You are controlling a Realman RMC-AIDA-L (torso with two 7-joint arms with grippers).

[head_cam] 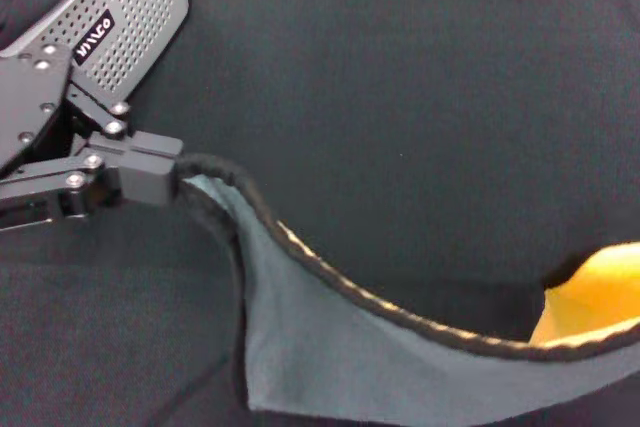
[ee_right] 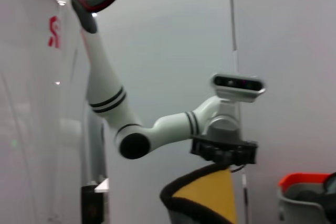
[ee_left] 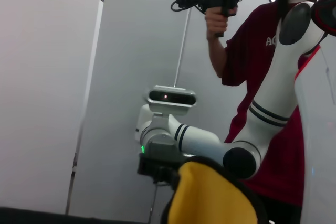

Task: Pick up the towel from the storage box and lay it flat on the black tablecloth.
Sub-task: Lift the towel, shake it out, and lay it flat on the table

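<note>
Towel [head_cam: 330, 347] hangs stretched above the black tablecloth [head_cam: 400, 97], one corner pinched tight by the left gripper [head_cam: 178, 179] beside the storage box [head_cam: 135, 2]. Its far end rises toward the right gripper [ee_left: 157, 174], whose fingers I cannot make out. Uneven lowering could leave it folded, yellow underside showing.

light: even, soft, indoor | shadows: faint | glare: none | blur: right wrist view slightly soft
</note>
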